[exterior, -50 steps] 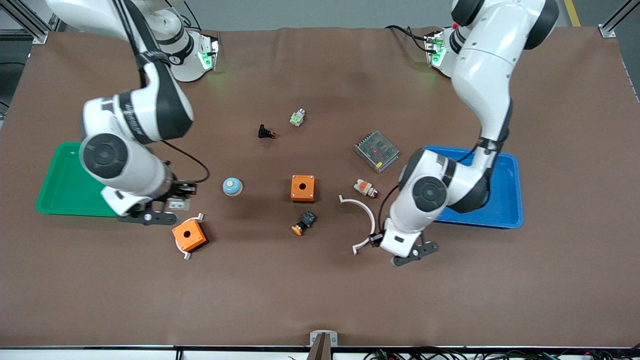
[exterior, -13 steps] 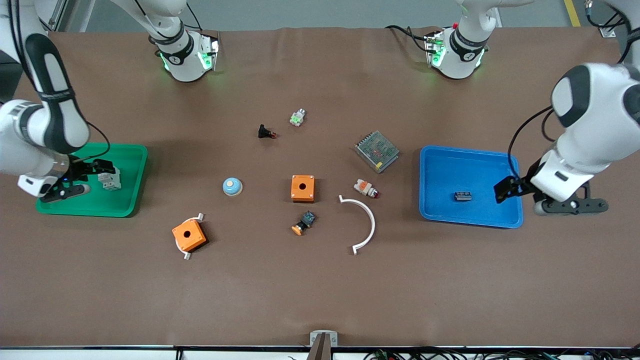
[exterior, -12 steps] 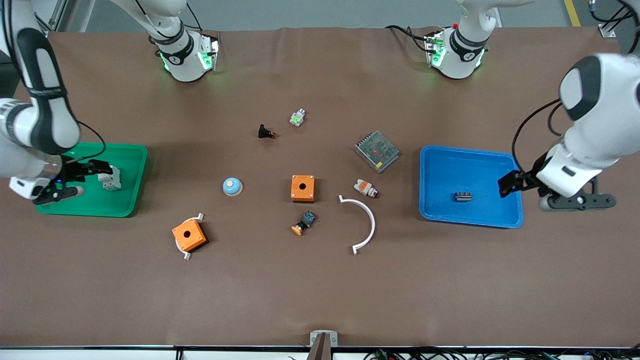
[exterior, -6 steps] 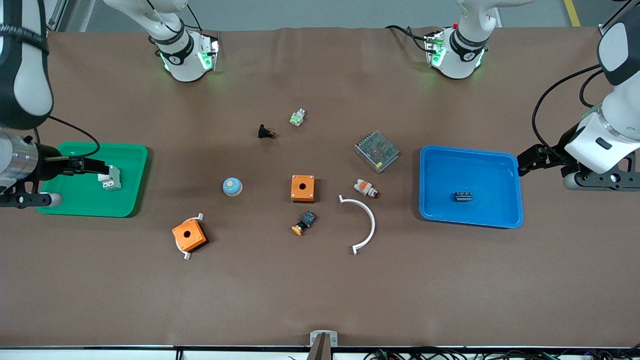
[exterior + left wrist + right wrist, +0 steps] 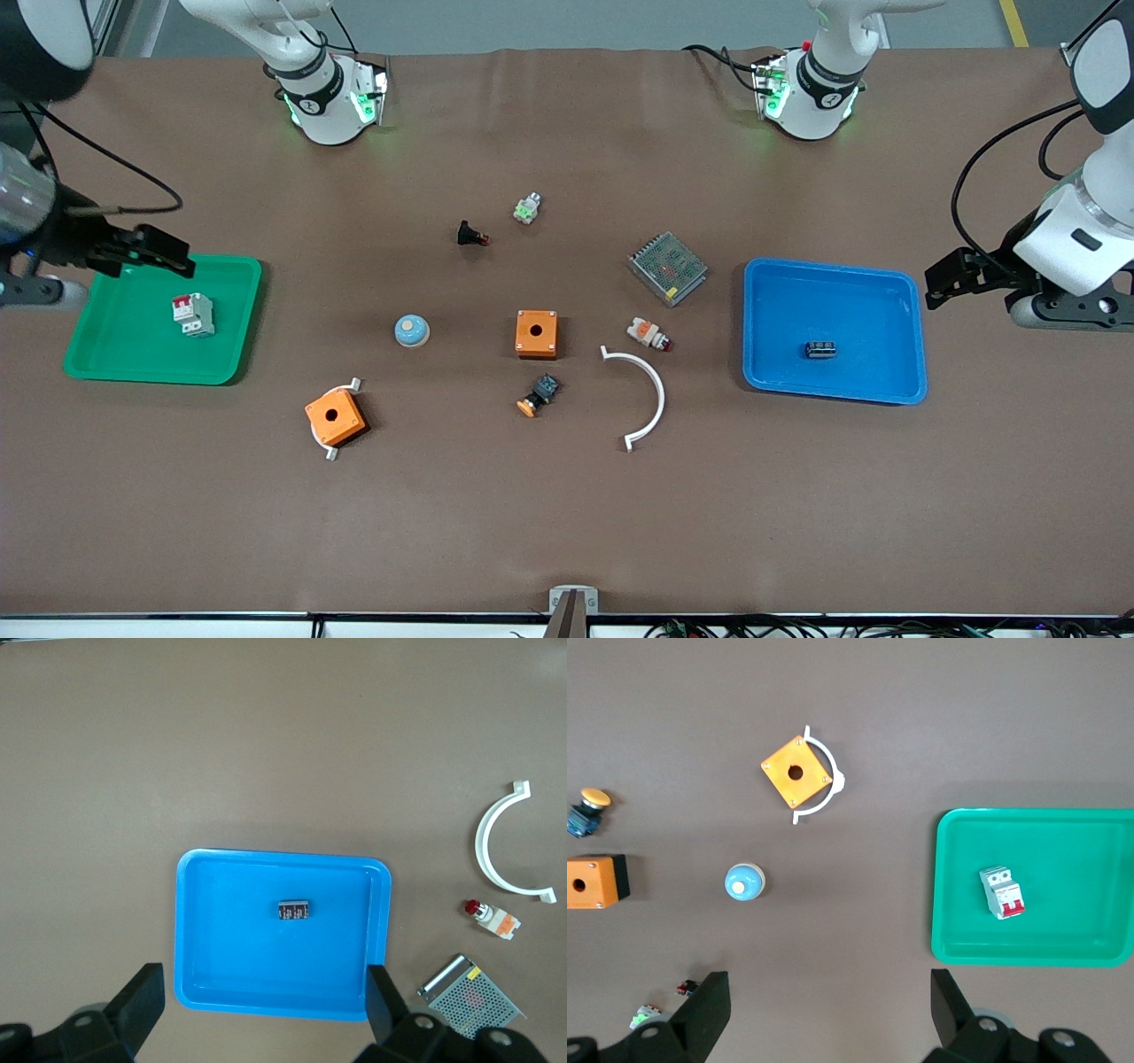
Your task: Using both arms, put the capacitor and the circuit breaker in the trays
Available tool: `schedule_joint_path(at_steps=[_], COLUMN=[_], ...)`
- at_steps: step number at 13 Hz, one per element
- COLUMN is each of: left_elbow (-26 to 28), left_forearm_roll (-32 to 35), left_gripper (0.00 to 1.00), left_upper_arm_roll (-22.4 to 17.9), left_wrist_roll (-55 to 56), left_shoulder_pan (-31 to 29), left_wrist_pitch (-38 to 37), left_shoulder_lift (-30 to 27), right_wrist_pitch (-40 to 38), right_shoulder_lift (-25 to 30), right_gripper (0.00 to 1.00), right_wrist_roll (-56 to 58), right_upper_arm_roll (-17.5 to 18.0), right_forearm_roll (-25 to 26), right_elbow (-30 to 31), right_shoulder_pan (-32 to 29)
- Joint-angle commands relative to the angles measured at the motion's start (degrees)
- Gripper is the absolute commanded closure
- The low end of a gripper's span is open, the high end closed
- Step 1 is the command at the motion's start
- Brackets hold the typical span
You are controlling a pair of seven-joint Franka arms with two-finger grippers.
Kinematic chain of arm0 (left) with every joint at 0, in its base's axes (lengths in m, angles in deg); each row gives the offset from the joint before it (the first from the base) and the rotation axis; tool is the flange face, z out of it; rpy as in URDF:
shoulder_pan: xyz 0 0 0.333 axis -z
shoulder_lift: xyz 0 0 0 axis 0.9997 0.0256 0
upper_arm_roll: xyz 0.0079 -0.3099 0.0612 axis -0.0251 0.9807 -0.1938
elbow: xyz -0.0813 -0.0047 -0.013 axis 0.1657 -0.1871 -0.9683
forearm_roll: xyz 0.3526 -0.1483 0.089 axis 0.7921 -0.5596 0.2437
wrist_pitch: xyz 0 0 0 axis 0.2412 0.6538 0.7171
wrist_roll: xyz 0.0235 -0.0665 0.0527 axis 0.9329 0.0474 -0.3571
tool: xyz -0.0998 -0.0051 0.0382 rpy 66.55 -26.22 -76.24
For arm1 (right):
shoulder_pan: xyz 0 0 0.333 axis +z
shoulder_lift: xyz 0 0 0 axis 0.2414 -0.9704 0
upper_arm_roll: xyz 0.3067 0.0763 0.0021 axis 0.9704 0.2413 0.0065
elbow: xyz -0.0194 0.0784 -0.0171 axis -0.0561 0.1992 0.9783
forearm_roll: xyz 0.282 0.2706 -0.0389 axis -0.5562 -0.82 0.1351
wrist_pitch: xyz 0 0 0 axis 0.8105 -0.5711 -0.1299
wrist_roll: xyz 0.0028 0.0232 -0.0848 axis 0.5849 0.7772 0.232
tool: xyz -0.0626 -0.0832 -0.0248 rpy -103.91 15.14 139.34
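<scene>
The capacitor (image 5: 820, 348), a tiny dark block, lies in the blue tray (image 5: 904, 282); the left wrist view shows it (image 5: 293, 910) in that tray (image 5: 283, 855). The circuit breaker (image 5: 193, 314), white-grey with red levers, lies in the green tray (image 5: 239, 354); the right wrist view shows it (image 5: 1002, 892) in that tray (image 5: 1036, 813). My left gripper (image 5: 948, 282) is open and empty, up over the table just off the blue tray's rim (image 5: 263, 992). My right gripper (image 5: 155, 252) is open and empty, up over the green tray's rim (image 5: 828, 1001).
Between the trays lie two orange boxes (image 5: 536, 333) (image 5: 335, 417), a white arc (image 5: 642, 390), a blue dome (image 5: 412, 330), a metal mesh unit (image 5: 668, 268), a white-orange plug (image 5: 648, 333), a black push button (image 5: 539, 394) and two small parts (image 5: 469, 234) (image 5: 527, 208).
Both arms have lifted and drawn away from their trays. The right gripper has left the circuit breaker lying in the green tray. The capacitor has not moved in the blue tray.
</scene>
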Motion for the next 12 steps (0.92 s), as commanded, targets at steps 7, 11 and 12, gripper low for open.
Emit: schedule_joint_path(at_steps=[7, 11, 12], left_elbow=[-2.3, -2.2, -2.2], left_forearm_roll=[0.5, 0.5, 0.5], left_gripper=[0.00, 0.00, 0.00], left_upper_arm_roll=[-0.4, 0.2, 0.2], left_wrist_roll=[-3.9, -1.0, -1.0], left_shoulder_pan=[-2.1, -1.9, -1.9], left_wrist_pitch=[-1.2, -1.4, -1.5], left_shoulder_lift=[-1.4, -2.4, -2.4], right_wrist_pitch=[3.0, 3.0, 2.9], right_shoulder_lift=[9.8, 9.7, 9.8], right_gripper=[0.00, 0.00, 0.00], right_wrist_roll=[4.2, 10.8, 11.8], right_upper_arm_roll=[-0.8, -0.8, -0.8], right_forearm_roll=[-0.2, 0.2, 0.2], right_elbow=[9.4, 9.4, 9.4], right_shoulder_pan=[-3.4, -3.7, -4.1])
